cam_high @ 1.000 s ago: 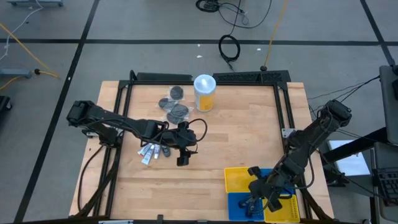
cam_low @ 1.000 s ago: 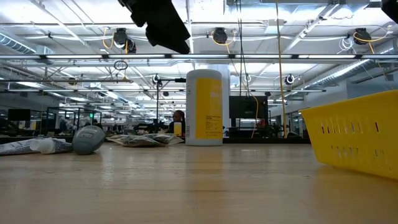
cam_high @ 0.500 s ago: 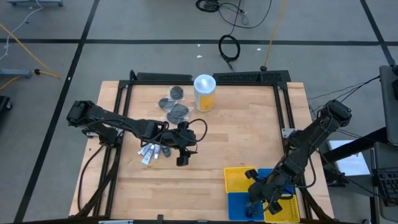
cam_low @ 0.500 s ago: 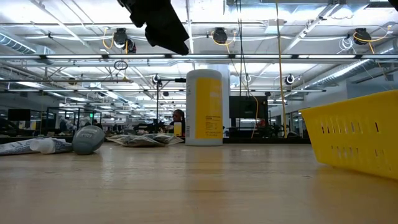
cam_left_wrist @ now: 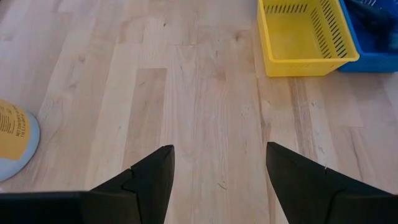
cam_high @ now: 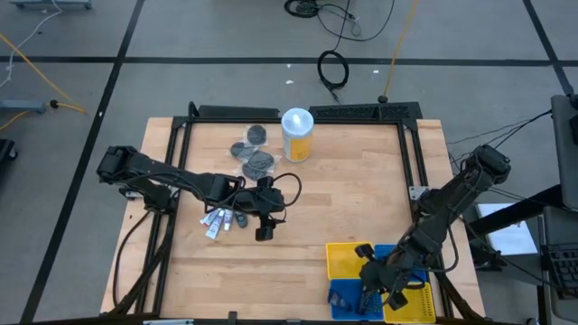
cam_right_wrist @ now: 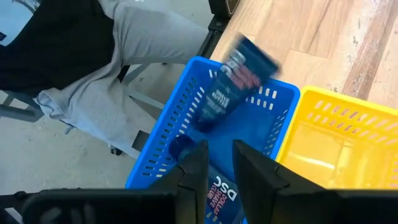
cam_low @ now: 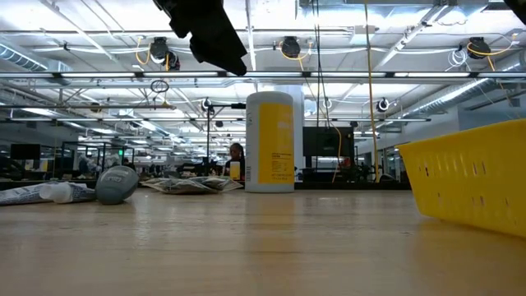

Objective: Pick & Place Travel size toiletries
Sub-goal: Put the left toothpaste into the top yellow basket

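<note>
Overhead, table-level, two wrist views

Tube point(cam_right_wrist: 231, 84) in basket point(cam_right_wrist: 163, 158)

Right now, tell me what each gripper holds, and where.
Nothing held. Left gripper open over the table; right gripper open over the blue basket, dark tube loose.

Pale wood table point(cam_high: 361, 199); yellow basket point(cam_right_wrist: 336, 134) beside blue basket point(cam_right_wrist: 186, 134); dark blue tube point(cam_right_wrist: 233, 84) with red band and white lettering; yellow-and-white canister point(cam_low: 270, 141), white lid; flat dark round items in clear packets; white tubes point(cam_high: 215, 221).
</note>
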Robot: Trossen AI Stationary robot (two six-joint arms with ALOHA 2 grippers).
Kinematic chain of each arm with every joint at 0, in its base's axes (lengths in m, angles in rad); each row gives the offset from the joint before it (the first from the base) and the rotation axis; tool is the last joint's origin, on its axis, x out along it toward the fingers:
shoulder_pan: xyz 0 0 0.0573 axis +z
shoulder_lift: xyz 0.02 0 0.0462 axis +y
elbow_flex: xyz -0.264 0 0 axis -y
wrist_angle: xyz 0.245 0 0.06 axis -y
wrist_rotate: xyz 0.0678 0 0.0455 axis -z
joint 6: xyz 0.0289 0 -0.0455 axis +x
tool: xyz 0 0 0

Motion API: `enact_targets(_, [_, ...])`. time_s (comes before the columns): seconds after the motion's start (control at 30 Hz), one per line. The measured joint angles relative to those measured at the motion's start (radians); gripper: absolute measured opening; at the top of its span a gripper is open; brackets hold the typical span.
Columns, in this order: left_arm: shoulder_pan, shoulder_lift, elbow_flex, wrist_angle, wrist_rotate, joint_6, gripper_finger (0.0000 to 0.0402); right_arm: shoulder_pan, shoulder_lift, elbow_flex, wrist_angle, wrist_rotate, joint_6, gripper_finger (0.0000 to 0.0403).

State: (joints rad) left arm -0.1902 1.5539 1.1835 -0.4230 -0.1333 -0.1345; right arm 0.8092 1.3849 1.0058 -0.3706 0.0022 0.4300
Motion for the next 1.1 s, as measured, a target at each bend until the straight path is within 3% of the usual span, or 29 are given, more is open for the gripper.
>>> enact_targets(0.33, [0.000,0.000,0.000,-0.013,0.000,-0.013,0.0248,-0.025,0.000,0.000,-0.002,-0.001,-0.049,0.0082])
enact_targets(0.47, [-0.001,0.000,0.000,-0.107,-0.049,-0.084,0.0248,-0.040,0.000,0.000,-0.009,0.000,-0.076,0.0080])
enact_targets(0.67, [0.007,0.000,0.000,-0.366,-0.183,-0.351,0.0248,-0.071,0.000,0.000,-0.026,0.001,-0.108,0.0080])
enact_targets(1.1, [-0.010,0.001,-0.044,-0.713,-0.122,-0.774,0.0248,-0.166,0.000,0.000,-0.066,0.001,-0.260,0.0080])
